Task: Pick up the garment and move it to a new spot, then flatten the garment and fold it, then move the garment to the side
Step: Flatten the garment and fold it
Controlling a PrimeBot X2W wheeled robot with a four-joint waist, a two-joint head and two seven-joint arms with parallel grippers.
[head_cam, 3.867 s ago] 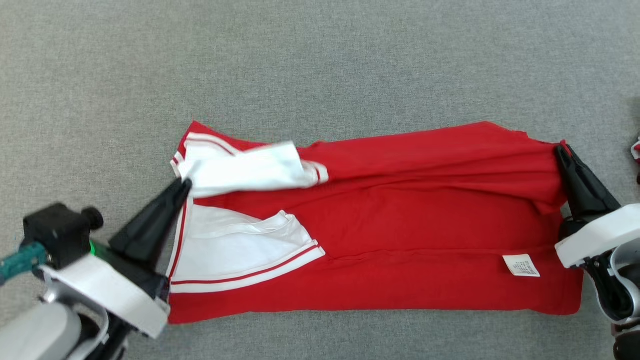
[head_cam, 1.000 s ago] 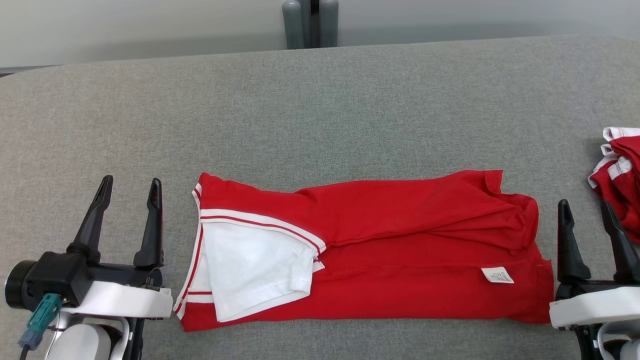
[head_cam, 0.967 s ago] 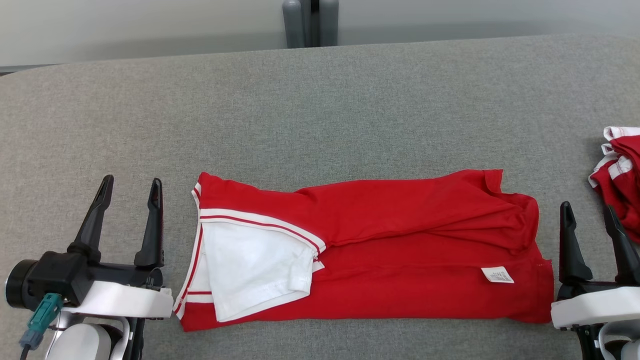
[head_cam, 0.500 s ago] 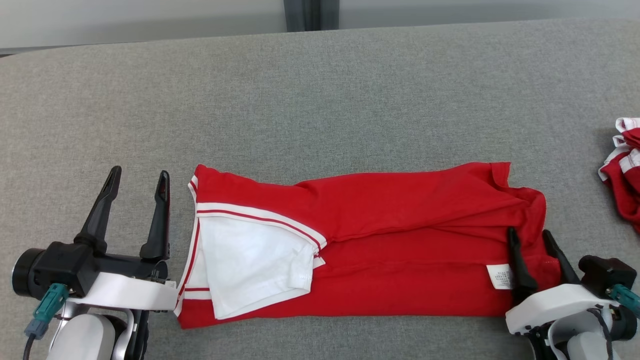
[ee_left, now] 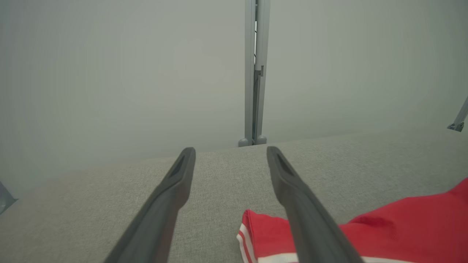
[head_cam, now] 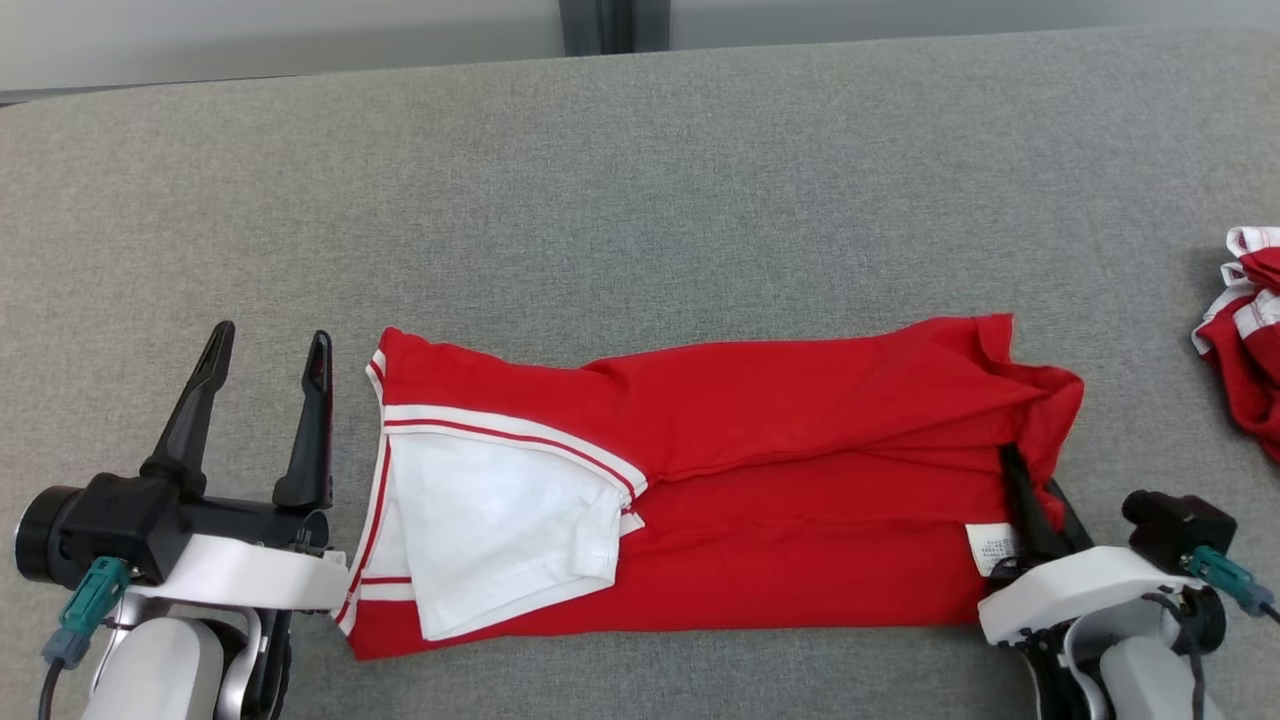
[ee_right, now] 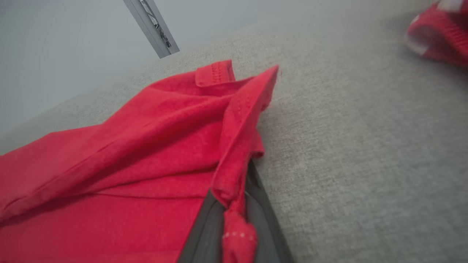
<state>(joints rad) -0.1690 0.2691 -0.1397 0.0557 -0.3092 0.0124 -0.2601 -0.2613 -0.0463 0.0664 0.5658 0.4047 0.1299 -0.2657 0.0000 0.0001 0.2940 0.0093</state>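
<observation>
Desk (head_cam: 640, 180): grey cloth top, bare across the far half.

Red T-shirt (head_cam: 780, 480): lies on the near middle of the desk, already folded lengthwise into a long band. Collar and white sleeve (head_cam: 500, 540) are at the robot's left end, the hem at its right. The upper layer is still rumpled toward the hem.

Left tool (head_cam: 270, 337): just beside the collar end, not touching the cloth. Fingers wide apart and holding nothing, same stance as a second ago.

Right tool (head_cam: 1030, 490): this is the change. A second ago it stood over the near hem corner with its fingers spread. Now its fingers are drawn close together with a bunch of red hem (ee_right: 237, 146) pinched between them. The wrist view shows the hem edge rising out of the grip.

Second red-and-white garment (head_cam: 1245, 330): heaped at the far right edge, well apart.

Care label (head_cam: 993, 548): face up, just beside the right tool.

Reading: the lengthwise fold looks finished and the crosswise fold is starting. With one corner held, the band may skew when lifted.
</observation>
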